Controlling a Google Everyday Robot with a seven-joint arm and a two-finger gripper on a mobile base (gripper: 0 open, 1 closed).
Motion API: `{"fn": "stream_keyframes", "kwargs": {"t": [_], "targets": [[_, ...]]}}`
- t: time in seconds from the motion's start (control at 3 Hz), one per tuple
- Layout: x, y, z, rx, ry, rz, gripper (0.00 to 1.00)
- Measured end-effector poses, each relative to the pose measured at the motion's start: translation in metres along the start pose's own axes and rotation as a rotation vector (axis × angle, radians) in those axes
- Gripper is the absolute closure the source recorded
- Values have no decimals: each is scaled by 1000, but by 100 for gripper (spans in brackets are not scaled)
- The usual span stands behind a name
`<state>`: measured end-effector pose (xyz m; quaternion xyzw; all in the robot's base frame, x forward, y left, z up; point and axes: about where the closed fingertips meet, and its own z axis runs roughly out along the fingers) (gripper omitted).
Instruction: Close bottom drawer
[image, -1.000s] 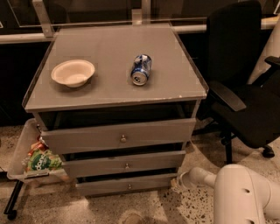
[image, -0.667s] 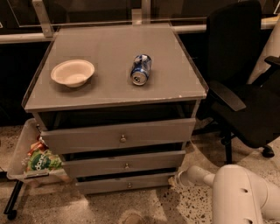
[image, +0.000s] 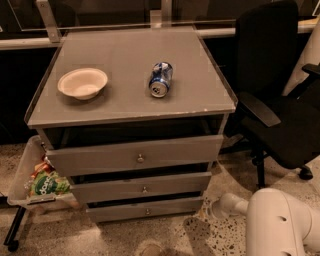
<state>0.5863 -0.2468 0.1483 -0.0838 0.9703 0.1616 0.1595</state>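
The bottom drawer (image: 145, 210) is the lowest and slimmest of three grey drawer fronts in the cabinet, with a small round knob (image: 147, 211) at mid-front. It stands slightly pulled out, with a dark gap above it. My white arm (image: 280, 220) comes in from the lower right. My gripper (image: 204, 212) is low near the floor, right at the right end of the bottom drawer's front. Whether it touches the front does not show.
The medium drawer (image: 142, 188) and the tall top drawer (image: 137, 156) also stand slightly out. A white bowl (image: 82, 82) and a lying can (image: 160, 79) are on the cabinet top. A black office chair (image: 280, 110) stands right; a bin with snack bags (image: 37, 182) stands left.
My arm has barely moved, with the gripper still at the right end of the bottom drawer's front. The bottom drawer has moved in slightly.
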Motion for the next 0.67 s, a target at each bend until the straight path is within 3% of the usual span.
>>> {"fn": "stream_keyframes", "kwargs": {"t": [0.33, 0.67], "targets": [[36, -65, -64, 131, 15, 133, 100], [71, -78, -77, 177, 41, 200, 82]]}}
